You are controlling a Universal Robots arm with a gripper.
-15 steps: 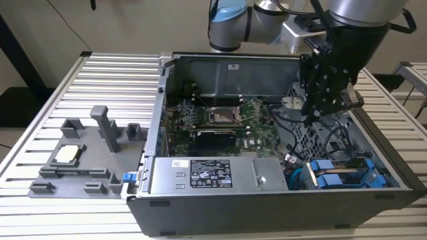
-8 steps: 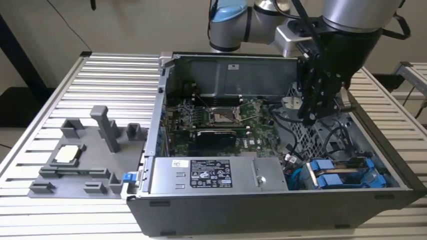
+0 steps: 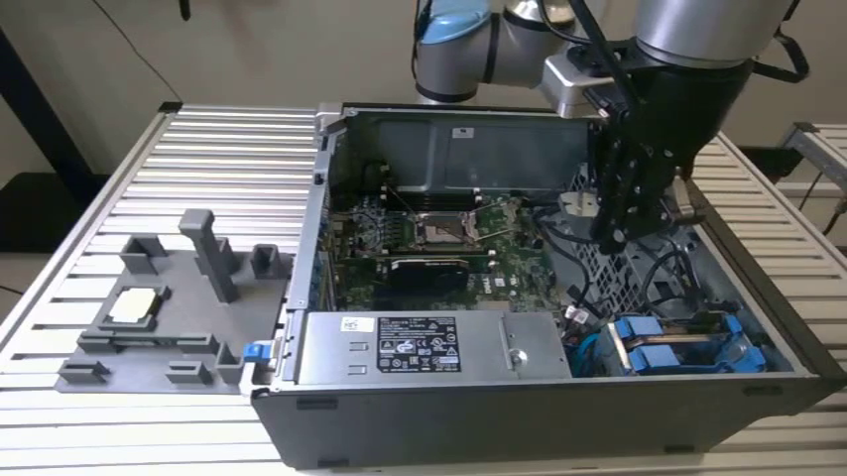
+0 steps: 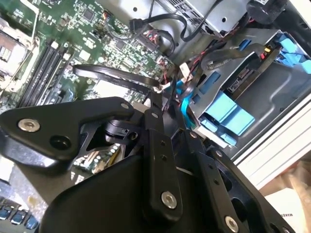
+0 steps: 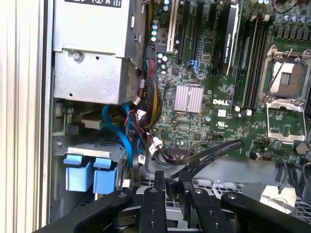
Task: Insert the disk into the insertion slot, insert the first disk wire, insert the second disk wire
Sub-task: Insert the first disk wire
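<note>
The gripper [image 5: 173, 175] hangs inside the computer case [image 3: 530, 412], jaws nearly closed on the end of 1 black flat wire [image 5: 214, 151]. The disk [image 3: 681, 349] sits in the insertion slot [image 4: 274, 90] at the case's front corner, on the exterior view's right. It lies near the gripper, not touching it.

Blue carrier tabs [image 3: 656, 357] — green motherboard [image 3: 437, 233], black claw [image 3: 617, 238], grey case [image 3: 530, 426]
</note>
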